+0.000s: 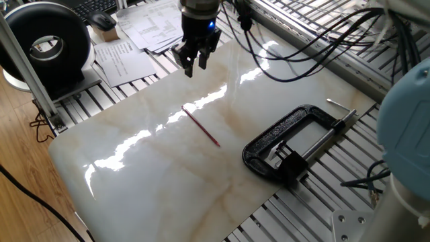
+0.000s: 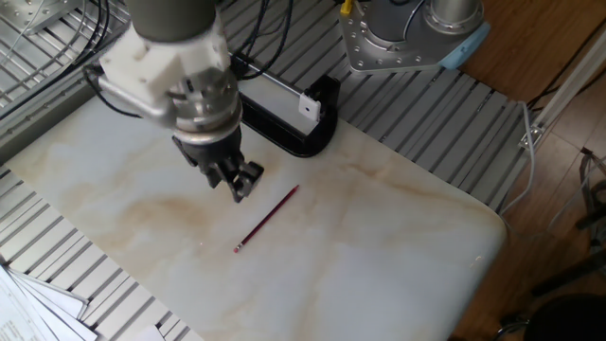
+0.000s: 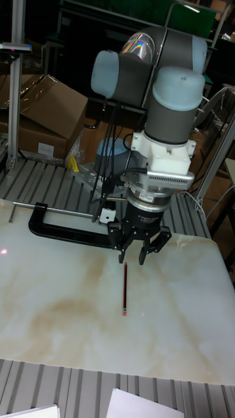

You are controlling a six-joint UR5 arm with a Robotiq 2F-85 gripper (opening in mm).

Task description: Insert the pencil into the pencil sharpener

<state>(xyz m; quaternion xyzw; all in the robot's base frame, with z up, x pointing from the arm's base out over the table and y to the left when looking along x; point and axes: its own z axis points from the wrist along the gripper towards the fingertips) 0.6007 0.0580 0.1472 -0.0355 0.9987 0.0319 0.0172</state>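
We saw the open, empty pincer (image 3: 139, 253) hanging just beyond the far end of the thin red pencil (image 3: 124, 288), whose long axis ran near-to-far on the marbled worktop (image 3: 59, 307).

— What sort of place is this?

— A robotics lab or workshop. The marble-patterned slab (image 1: 168, 168) sits on a slatted aluminium bench (image 2: 417, 123), and bundled cables (image 1: 316, 40) trail behind the slab.

— Anything else?

— Printed papers (image 1: 158, 23) and a keyboard (image 1: 94, 8) lie beyond the slab, a C-clamp (image 1: 289, 144) rests at its edge, and cardboard boxes (image 3: 49, 121) are stacked behind.
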